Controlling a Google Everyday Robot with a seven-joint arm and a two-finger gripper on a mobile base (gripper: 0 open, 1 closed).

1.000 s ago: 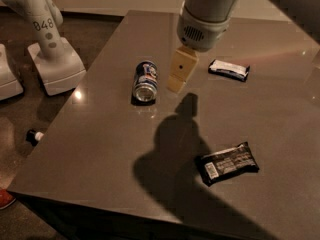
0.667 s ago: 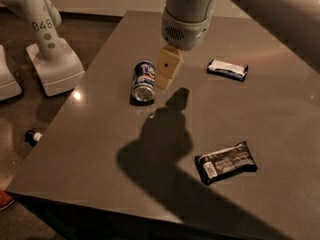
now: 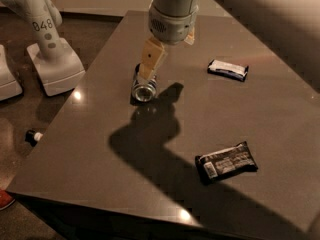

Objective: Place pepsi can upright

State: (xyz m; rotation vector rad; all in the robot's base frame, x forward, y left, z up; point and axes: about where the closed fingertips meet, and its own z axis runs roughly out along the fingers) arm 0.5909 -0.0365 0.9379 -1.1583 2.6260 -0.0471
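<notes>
The pepsi can (image 3: 143, 86) lies on its side on the left part of the dark table (image 3: 150, 174), its silver end toward the camera. Only a little of its blue body shows behind that end. My gripper (image 3: 168, 58) hangs from the grey arm just above the can. Its tan near finger (image 3: 152, 59) points down and is still several centimetres above the can. A bit of the other finger (image 3: 190, 36) shows to the right, apart from the first, so the gripper is open and holds nothing.
A black snack packet (image 3: 227, 163) lies at the front right and another (image 3: 228, 69) at the back right. A white robot base marked 048 (image 3: 50, 59) stands on the floor to the left. A small object (image 3: 33, 136) lies on the floor by the table's left edge.
The arm has moved left and down, from beside the can to right over it. The can and the packets have not moved.
</notes>
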